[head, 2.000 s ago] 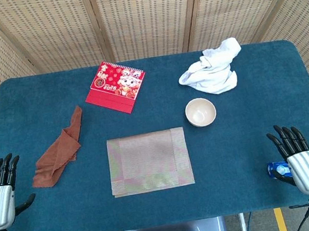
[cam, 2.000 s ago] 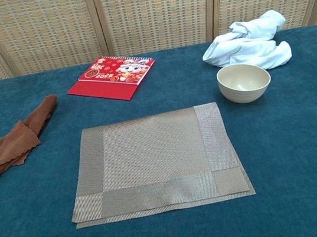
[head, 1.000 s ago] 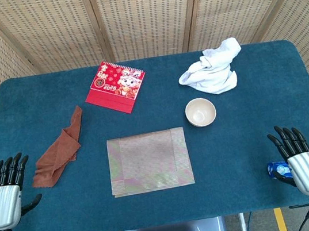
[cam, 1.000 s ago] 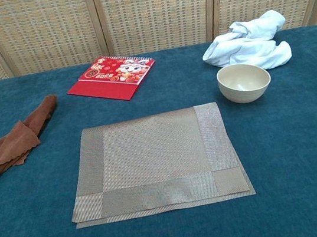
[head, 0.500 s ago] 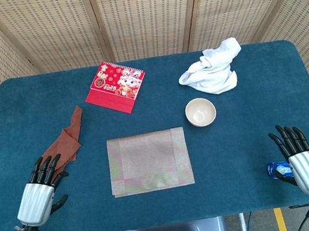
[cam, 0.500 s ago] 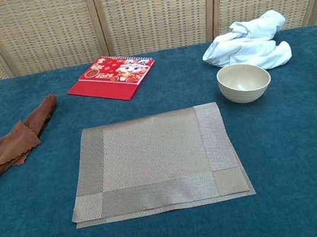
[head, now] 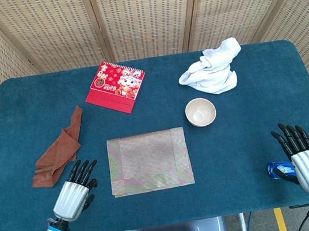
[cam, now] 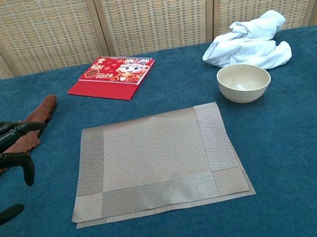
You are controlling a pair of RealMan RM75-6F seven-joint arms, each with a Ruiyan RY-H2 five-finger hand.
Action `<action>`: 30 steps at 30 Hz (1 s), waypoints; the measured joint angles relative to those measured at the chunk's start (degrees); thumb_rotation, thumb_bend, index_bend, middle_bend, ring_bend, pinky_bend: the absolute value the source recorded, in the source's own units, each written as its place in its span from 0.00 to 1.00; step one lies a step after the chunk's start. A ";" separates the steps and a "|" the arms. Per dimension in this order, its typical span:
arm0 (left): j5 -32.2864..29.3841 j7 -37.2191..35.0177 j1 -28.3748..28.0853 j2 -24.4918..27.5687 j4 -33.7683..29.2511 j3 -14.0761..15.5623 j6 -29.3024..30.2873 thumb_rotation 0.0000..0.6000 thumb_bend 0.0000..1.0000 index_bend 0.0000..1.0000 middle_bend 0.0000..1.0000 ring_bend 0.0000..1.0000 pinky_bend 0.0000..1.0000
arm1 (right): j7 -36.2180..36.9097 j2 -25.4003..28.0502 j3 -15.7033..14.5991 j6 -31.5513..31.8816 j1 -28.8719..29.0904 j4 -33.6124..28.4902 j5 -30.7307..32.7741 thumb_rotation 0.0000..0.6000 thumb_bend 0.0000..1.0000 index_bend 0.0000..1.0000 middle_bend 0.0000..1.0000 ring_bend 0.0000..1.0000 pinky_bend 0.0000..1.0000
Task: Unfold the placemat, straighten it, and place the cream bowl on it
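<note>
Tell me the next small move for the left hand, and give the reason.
Probably bring the left hand the rest of the way to the left edge of the folded woven beige placemat and catch its top layer. The hand is open, holds nothing and hovers just left of the mat, which lies doubled, while the cream bowl waits on the blue tablecloth.

Head view looks steeply down from above the near edge, taking in the whole table [head: 260,123] back to the wicker screen [head: 145,15]. Chest view sits low and close at the near edge, looking down at the table at a slant. Both share the placemat [head: 149,161], with the cream bowl [head: 200,112] beyond its right corner.
</note>
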 measured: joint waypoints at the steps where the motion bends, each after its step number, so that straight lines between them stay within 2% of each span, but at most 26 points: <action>1: -0.24 0.00 -0.16 -0.65 0.73 0.01 -0.44 1.00 0.29 0.52 0.00 0.00 0.00 | 0.25 0.07 0.05 0.04 0.00 -0.02 0.06 1.00 0.14 0.13 0.00 0.00 0.00; 4: -1.06 -0.19 -0.66 -2.93 3.57 0.08 -1.58 1.00 0.32 0.53 0.00 0.00 0.00 | 0.73 0.23 0.15 0.21 -0.03 -0.05 0.12 1.00 0.14 0.13 0.00 0.00 0.00; 14: -2.41 -1.47 -2.39 -7.47 9.03 0.71 -3.86 1.00 0.32 0.53 0.00 0.00 0.00 | 0.96 0.25 0.18 0.34 -0.04 -0.12 0.01 1.00 0.14 0.13 0.00 0.00 0.00; 30: -3.67 0.76 -4.01 -10.84 10.58 1.61 -5.59 1.00 0.33 0.50 0.00 0.00 0.00 | 1.88 0.56 0.35 0.28 -0.06 -0.23 0.40 1.00 0.14 0.13 0.00 0.00 0.00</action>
